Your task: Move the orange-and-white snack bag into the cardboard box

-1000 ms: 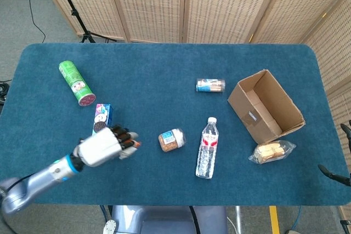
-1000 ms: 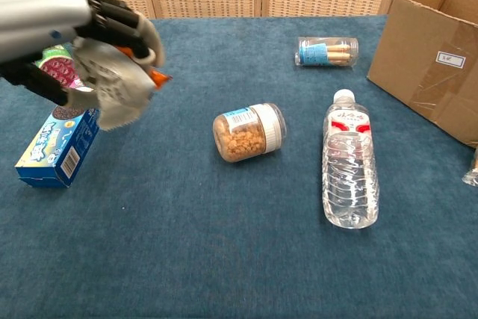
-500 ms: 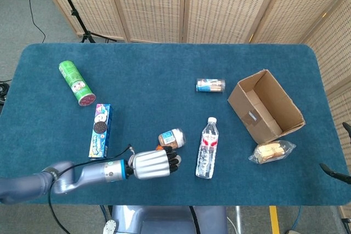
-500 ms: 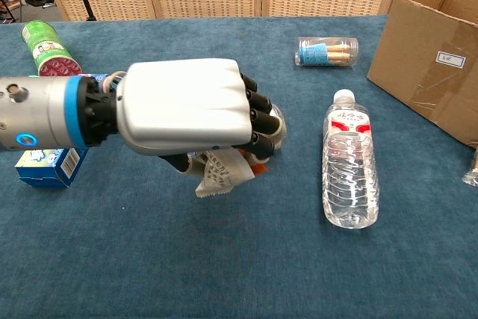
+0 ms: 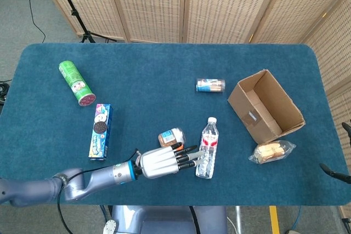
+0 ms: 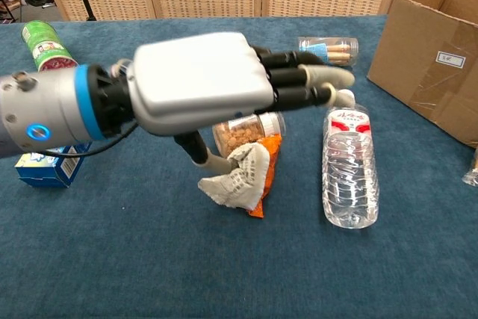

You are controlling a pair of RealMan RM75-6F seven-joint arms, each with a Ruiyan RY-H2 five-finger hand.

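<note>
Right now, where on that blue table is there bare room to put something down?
The far strip behind the green can and the small clear tube is bare. So is the middle, between the cookie box and that tube. It is crowded near the front, where the left hand hangs by the nut jar and water bottle.

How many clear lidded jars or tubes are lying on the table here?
2. A jar of brown snacks lies near the table's middle, just beyond the left hand. A tube of sticks lies farther back, left of the cardboard box. The hand may hide others.
</note>
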